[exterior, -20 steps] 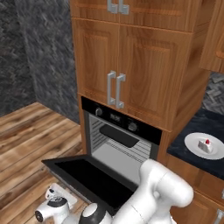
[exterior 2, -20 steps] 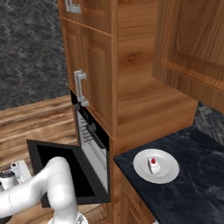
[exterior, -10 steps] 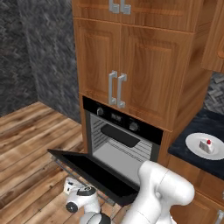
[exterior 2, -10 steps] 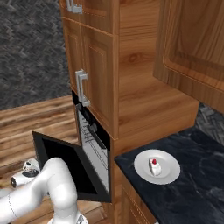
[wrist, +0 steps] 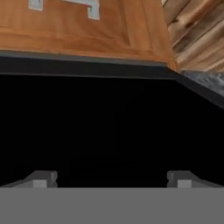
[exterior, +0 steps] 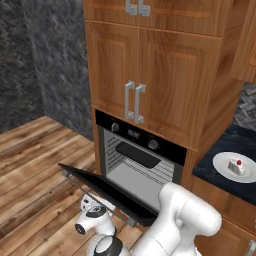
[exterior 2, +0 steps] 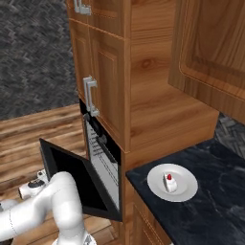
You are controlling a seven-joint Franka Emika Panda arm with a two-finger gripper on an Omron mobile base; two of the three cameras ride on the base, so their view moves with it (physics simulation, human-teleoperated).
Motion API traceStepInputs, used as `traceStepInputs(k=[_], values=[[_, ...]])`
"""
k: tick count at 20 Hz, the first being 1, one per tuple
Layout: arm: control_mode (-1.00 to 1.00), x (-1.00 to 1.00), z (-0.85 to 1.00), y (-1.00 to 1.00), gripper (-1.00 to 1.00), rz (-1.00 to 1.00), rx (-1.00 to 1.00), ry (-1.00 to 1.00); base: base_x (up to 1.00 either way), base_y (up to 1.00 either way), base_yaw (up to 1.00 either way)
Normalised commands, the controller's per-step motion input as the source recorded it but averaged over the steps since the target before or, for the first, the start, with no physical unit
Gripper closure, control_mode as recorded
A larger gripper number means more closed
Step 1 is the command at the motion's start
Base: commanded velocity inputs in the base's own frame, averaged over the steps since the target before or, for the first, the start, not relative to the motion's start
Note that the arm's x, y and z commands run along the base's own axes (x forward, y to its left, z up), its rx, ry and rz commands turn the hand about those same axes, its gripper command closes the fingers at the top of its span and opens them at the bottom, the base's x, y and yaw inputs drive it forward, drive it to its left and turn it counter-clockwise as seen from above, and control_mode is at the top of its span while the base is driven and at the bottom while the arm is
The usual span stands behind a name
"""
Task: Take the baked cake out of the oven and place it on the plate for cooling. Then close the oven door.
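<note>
The baked cake point(exterior: 236, 166) point(exterior 2: 169, 182), a small white wedge with a red dot, sits on the round white plate point(exterior: 222, 162) point(exterior 2: 184, 191) on the dark counter right of the oven point(exterior: 136, 134) point(exterior 2: 98, 139). The black oven door point(exterior: 100, 186) point(exterior 2: 72, 179) hangs partly raised, tilted up from level. My gripper point(exterior: 95, 205) point(exterior 2: 37, 181) point(wrist: 111, 180) is low beneath the door's outer face, open, with nothing between its fingers. In the hand view the door's black surface point(wrist: 109, 122) lies close in front of the fingertips point(wrist: 41, 179).
Wooden cabinet doors with vertical silver handles point(exterior: 134, 101) point(exterior 2: 90, 95) stand above the oven. Wood plank floor point(exterior: 35, 165) spreads to the left, with a dark stone wall point(exterior: 45, 65) behind. My white arm point(exterior: 180, 225) bends low in front of the oven.
The oven door has swung up from lying flat to a partly raised tilt. My hand has risen and moved in under it, and its jaws have spread wide.
</note>
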Motion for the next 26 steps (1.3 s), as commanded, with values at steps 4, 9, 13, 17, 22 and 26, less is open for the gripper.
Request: traceStepInputs(k=[4,9,13,17,22,26], values=[[-1.00,0.41,0.31,-0.05,-1.00,-0.50,-0.37,-0.23,0.00,0.00,0.00],[-1.00,0.44,0.41,-0.01,-1.00,-0.50,-0.39,-0.27,0.00,0.00,0.00],[-1.00,0.43,0.52,0.00,-1.00,-0.48,-0.41,-0.31,0.00,0.00,0.00],[-1.00,0.49,0.54,-0.01,-1.00,-0.45,-0.41,-0.33,0.00,0.00,0.00],[-1.00,0.56,0.48,-0.13,-1.00,-0.39,-0.38,-0.33,0.00,0.00,0.00],[-1.00,0.51,0.39,-0.26,-1.00,-0.32,-0.33,-0.35,0.00,0.00,0.00]])
